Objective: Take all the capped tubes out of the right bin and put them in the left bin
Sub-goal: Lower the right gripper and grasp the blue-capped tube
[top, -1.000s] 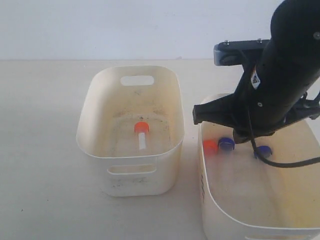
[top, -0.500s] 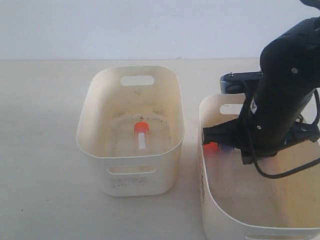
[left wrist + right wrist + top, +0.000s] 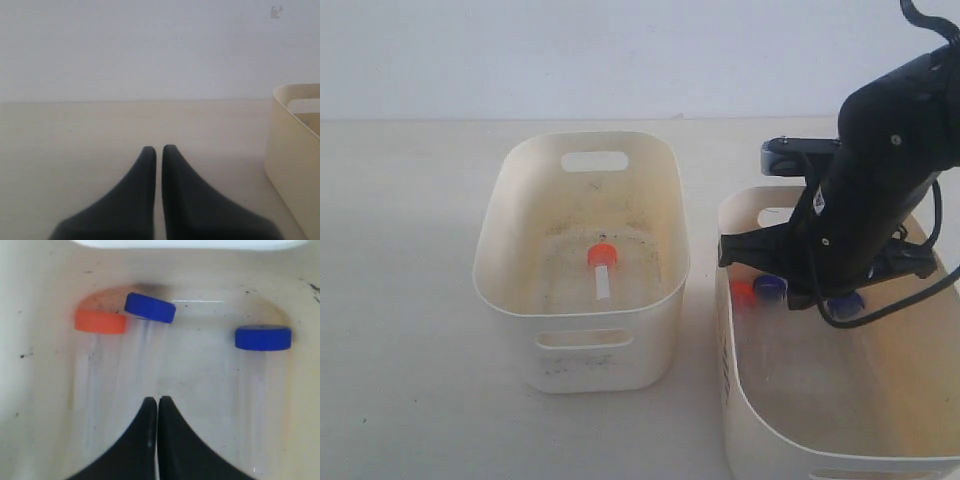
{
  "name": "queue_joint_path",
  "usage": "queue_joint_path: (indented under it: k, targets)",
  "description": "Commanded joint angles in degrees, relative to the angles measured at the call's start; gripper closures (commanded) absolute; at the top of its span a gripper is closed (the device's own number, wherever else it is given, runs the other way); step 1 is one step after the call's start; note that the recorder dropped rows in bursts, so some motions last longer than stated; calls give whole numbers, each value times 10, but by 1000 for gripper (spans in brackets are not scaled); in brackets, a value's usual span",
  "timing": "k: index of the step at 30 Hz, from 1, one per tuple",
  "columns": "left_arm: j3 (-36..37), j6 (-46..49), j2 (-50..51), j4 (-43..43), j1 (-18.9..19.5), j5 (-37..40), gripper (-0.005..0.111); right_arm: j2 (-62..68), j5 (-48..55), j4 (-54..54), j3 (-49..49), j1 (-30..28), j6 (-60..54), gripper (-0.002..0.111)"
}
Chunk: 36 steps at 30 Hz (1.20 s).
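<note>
In the left bin [image 3: 492,250] lies one orange-capped tube [image 3: 603,270] on the speckled floor. The right bin [image 3: 732,400] holds three tubes at its far end: an orange-capped one [image 3: 742,292] [image 3: 100,322] beside a blue-capped one [image 3: 770,287] [image 3: 150,307], and another blue-capped one [image 3: 847,303] [image 3: 263,337] apart from them. My right gripper [image 3: 158,400] is shut and empty inside the right bin, short of the tubes. Its fingertips show below the arm in the exterior view. My left gripper [image 3: 159,149] is shut and empty over bare table.
The two bins stand side by side on a beige table [image 3: 400,200] with a narrow gap between them. The wall of a cream bin [image 3: 292,150] shows at the edge of the left wrist view. A pale wall rises behind the table.
The right arm has come down from above the right bin into its far half. The blue caps were hidden half a second ago and show again. No tube has moved.
</note>
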Motion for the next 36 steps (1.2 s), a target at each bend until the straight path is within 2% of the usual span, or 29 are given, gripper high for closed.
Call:
queue_joint_path:
  k: [1, 18, 36]
  targets:
    - [-1, -2, 2, -2, -4, -4, 103, 6, 18, -31, 5, -10, -18, 108]
    - [-1, -2, 2, -2, -4, -4, 103, -42, 23, -31, 5, -10, -12, 108]
    - [-1, -2, 2, -2, -4, -4, 103, 19, -7, -36, 6, -9, 37, 108]
